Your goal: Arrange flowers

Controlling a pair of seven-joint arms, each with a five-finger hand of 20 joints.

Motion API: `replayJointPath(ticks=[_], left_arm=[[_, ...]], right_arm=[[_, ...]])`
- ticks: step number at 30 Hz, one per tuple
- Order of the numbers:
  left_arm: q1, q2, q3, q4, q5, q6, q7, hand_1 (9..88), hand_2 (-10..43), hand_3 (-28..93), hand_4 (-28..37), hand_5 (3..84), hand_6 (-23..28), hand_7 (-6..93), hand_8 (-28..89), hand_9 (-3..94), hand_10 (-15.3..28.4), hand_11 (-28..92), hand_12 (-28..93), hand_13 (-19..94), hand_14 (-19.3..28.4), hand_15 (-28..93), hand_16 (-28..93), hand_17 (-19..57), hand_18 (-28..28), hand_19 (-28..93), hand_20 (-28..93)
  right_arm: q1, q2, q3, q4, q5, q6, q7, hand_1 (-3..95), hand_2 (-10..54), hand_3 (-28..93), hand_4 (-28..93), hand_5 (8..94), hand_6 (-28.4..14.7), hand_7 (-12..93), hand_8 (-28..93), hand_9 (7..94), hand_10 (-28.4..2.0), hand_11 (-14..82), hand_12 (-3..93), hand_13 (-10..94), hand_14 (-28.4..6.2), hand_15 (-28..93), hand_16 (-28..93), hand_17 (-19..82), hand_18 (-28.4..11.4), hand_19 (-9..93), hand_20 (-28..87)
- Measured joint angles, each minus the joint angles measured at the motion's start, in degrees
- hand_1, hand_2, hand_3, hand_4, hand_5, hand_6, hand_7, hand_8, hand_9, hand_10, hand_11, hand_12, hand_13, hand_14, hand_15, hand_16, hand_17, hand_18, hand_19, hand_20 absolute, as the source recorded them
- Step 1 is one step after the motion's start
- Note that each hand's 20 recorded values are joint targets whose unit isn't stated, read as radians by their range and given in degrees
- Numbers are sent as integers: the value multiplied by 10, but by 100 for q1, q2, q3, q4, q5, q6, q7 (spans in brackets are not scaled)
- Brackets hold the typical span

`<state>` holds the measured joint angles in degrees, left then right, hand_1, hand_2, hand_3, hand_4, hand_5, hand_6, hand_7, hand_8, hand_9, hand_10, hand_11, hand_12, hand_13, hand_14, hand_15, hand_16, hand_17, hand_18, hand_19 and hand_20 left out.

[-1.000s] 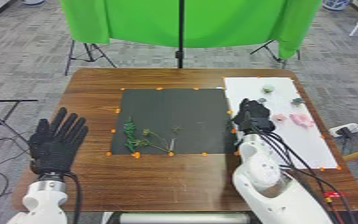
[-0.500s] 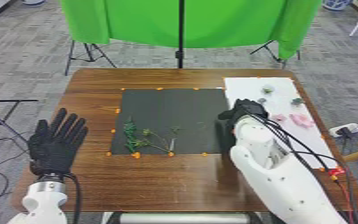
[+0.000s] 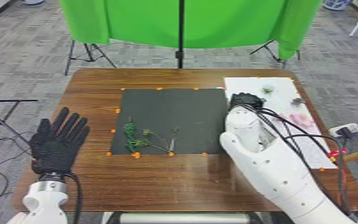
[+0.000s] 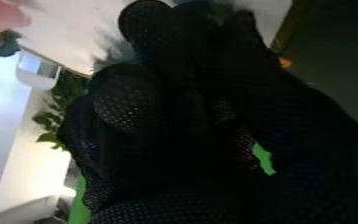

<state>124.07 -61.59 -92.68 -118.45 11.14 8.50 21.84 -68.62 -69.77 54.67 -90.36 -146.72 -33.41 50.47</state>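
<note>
Head view: green stems [image 3: 131,134] lie on a dark sheet [image 3: 175,107] near its near left corner, while a white sheet [image 3: 246,84] along the worktop's [image 3: 149,180] right edge bears a pale bloom [image 3: 268,89], a grey-green piece [image 3: 297,101] and pink flowers [image 3: 300,120]. The split probably keeps greenery and blooms from tangling, with the blooms within the right arm's reach. Orange tabs [image 3: 136,155] line both sheets (presumably to stop them sliding).

The right hand [image 3: 246,100] is at the white sheet's left edge, well placed for choosing a bloom; whether it grips anything, and how it is closed, cannot be told. The left hand [image 3: 55,147] waits at the worktop's left edge, fingers straight and apart, likely to leave the stems undisturbed. Arranging seems barely begun; soft petals would call for a light pinch.
</note>
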Motion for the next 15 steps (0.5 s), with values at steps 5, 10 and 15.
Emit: replayJointPath(ticks=[5,10,15], left_arm=[[1,12,-15,0,-57,-10,0,261,68,762,-283,345,92,74,-90,276,154,108,80,189,153,175,-32,-88,123,246,73],[2,13,-14,2,-84,-11,0,261,71,760,-283,345,91,74,-90,279,153,111,80,192,152,179,-33,-88,123,246,73],[7,13,-13,2,-87,-14,8,259,73,761,-283,345,90,76,-92,280,152,111,78,192,152,181,-36,-87,123,245,72]], right_arm=[[-155,13,96,-91,-70,218,-18,575,-95,789,-216,869,-42,204,231,937,-127,139,386,813,-101,581,420,459,-284,932,719],[-467,118,270,-298,-31,785,-41,546,-95,814,-182,856,-34,215,277,937,-119,140,405,811,-102,587,416,464,-284,932,727],[-1049,373,489,-822,75,1659,-79,508,-95,844,-140,844,-26,237,289,937,-108,143,425,806,-102,603,413,472,-284,932,737]])
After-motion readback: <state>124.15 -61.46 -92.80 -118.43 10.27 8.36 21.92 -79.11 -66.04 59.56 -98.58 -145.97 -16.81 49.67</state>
